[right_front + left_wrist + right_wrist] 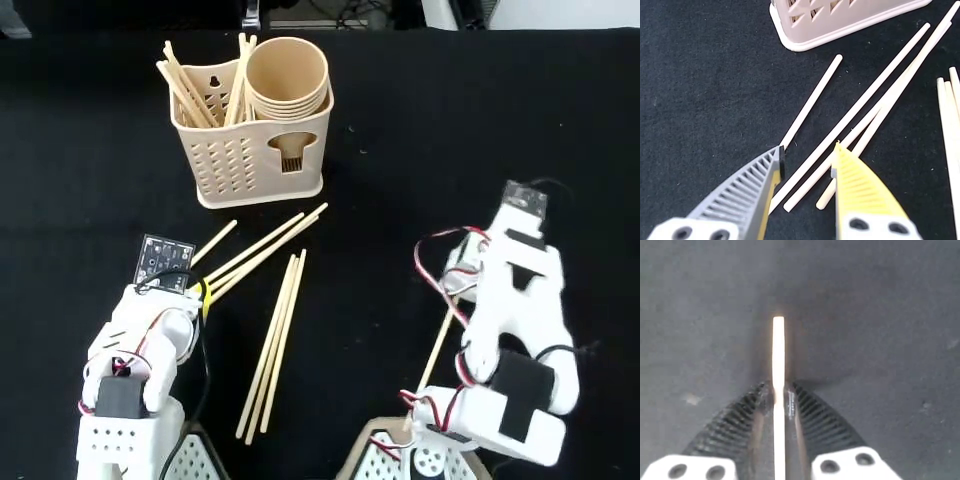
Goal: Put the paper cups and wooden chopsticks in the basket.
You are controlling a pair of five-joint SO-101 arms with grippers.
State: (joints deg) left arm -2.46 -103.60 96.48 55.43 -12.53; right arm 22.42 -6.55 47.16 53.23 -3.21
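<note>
The left tool (pixel 809 148) sits low over the black table (pixel 80 150) with its grey and yellow fingers spread apart, gripping nothing. The near ends of a fan of loose chopsticks (pixel 262 245) lie right at it. In the left wrist view a couple of them run in between the fingertips, and a single chopstick (pixel 811 101) ends right at the grey fingertip (pixel 780 156).

Farther back from that tool the basket (pixel 250 170) stands upright. It has a stack of paper cups (pixel 287 75) in one compartment and standing chopsticks (pixel 185 85) in the part beside them.

Next over, a side-by-side bunch (pixel 275 340) of chopsticks lies flat on the table between the two arms, clear of both tools.

The right tool (pixel 778 390) is clenched tight on one held chopstick (pixel 778 347). The stick is pinched between the two black fingers and pokes straight out past the tips, along the table.
</note>
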